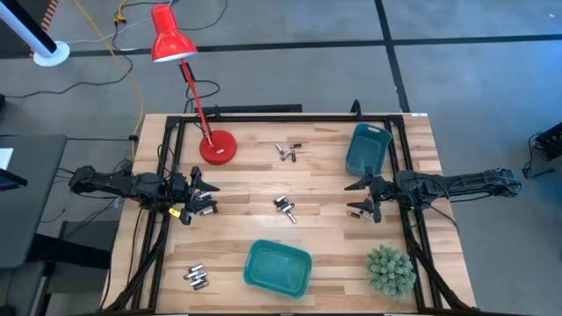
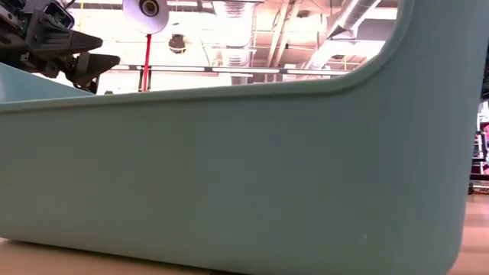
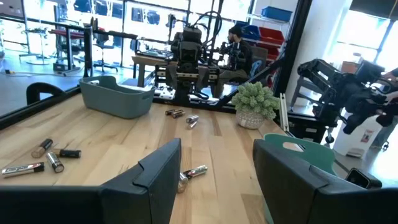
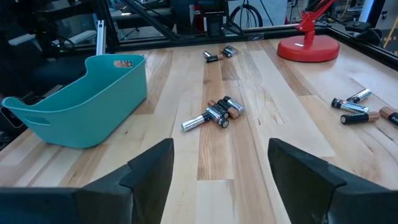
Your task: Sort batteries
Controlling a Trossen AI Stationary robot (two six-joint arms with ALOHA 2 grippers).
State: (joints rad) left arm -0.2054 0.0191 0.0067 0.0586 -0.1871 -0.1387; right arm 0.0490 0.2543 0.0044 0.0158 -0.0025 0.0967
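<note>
Batteries lie on the wooden table in loose clusters: one at the centre (image 1: 284, 207) (image 4: 214, 114) (image 3: 189, 173), one toward the far edge (image 1: 287, 152) (image 4: 357, 111) (image 3: 43, 159), one at the near left (image 1: 197, 277). Two teal bins rest on their bases, one at the far right (image 1: 367, 147) (image 3: 118, 96) and one at the near middle (image 1: 277, 268) (image 4: 81, 102). My left gripper (image 1: 209, 197) (image 3: 214, 180) hovers open at the table's left side, and my right gripper (image 1: 358, 197) (image 4: 217, 180) hovers open at the right side. Both point at the centre cluster, with nothing between their fingers.
A red desk lamp stands on its round base (image 1: 218, 147) (image 4: 309, 48) at the far left. A green plant ball (image 1: 390, 269) (image 3: 252, 102) sits at the near right. The near bin's wall (image 2: 229, 176) fills the low view. Bare wood lies between the grippers around the centre cluster.
</note>
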